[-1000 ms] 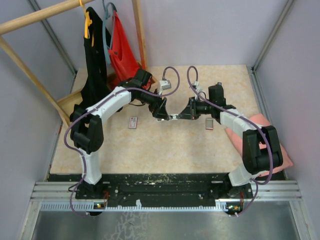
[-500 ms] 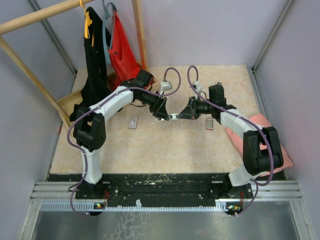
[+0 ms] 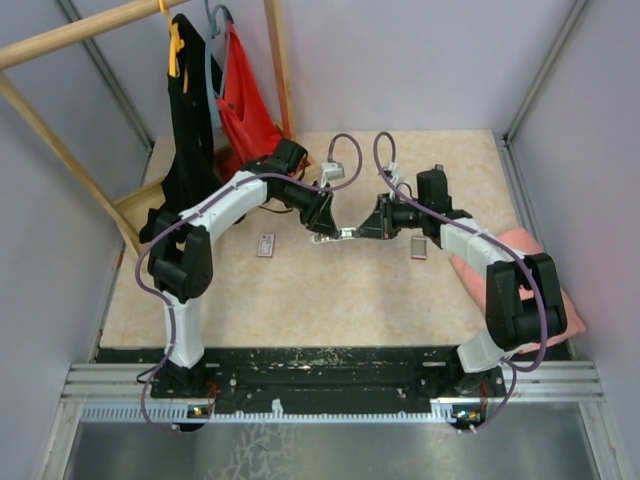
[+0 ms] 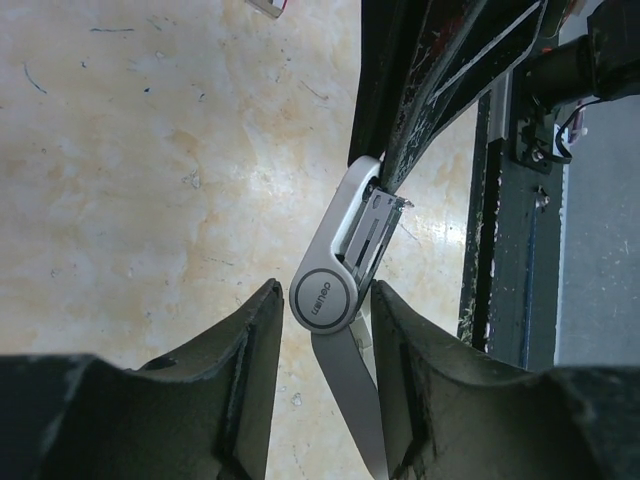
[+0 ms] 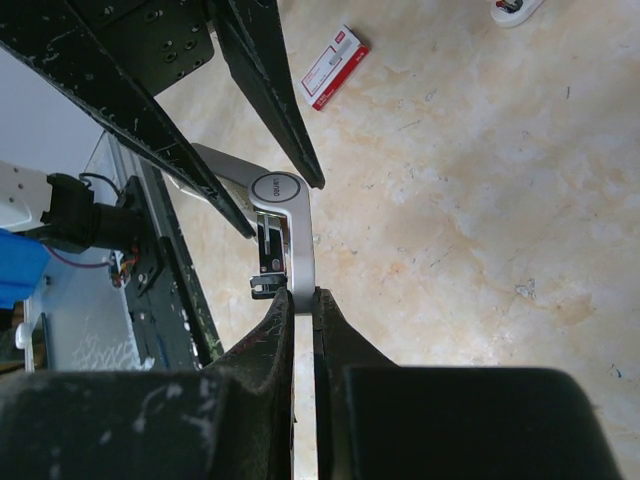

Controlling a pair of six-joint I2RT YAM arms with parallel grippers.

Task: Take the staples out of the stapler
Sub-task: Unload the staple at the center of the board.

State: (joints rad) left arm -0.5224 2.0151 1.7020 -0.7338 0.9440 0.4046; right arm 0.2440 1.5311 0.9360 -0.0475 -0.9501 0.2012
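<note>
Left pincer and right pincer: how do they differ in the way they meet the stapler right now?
The left pincer stands wider, its fingers either side of the stapler's round hinge; whether they press it is unclear. The right pincer is almost fully closed, clamped on one flat arm of the stapler. Both meet the same swung-open stapler.

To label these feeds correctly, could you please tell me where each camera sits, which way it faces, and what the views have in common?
Top external: above and behind the bases, looking down on the table; both whole arms show, left gripper and right gripper meeting at the stapler.
Left wrist: on the left wrist, looking past its own fingers at the stapler's hinge.
Right wrist: on the right wrist, looking past its own fingers, which pinch a stapler arm.
Shared: both wrist views show that hinge.
</note>
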